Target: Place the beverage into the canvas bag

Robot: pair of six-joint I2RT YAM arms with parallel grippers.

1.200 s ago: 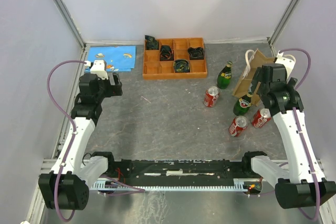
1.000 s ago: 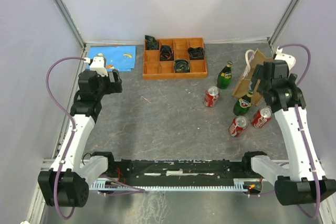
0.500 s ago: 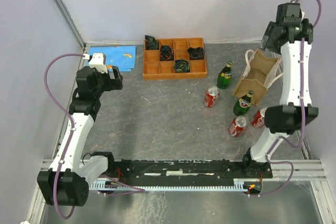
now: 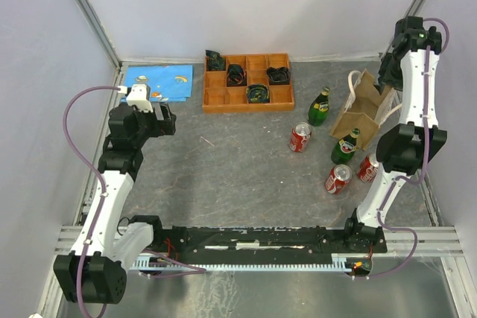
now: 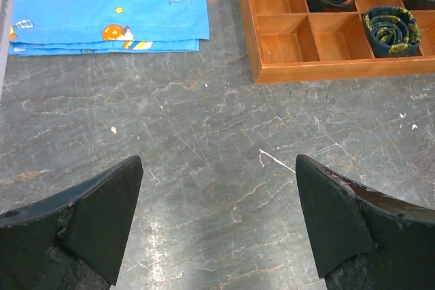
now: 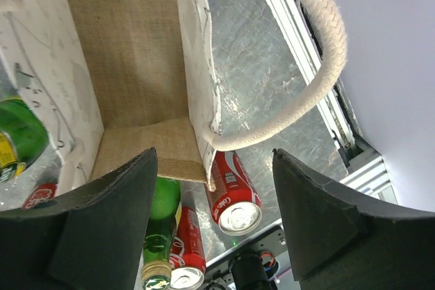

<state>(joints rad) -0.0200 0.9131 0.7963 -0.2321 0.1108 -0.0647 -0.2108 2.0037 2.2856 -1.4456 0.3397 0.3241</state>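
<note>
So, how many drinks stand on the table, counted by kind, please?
Red soda cans: 3
Green glass bottles: 2
Total: 5

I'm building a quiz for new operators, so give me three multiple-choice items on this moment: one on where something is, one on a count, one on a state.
1. Where is the right tool?
A. above the canvas bag's open mouth
B. low beside the bag
C. deep inside the bag

2. How many red cans are on the table?
A. one
B. three
C. six

3. What state is the left tool in?
A. shut on a red can
B. shut on the bag's handle
C. open, holding nothing

Key: 1 A, the right wrist view looks down into the bag; 2 B, the top view shows three; 3 C, its jaws stand wide apart over bare table.
</note>
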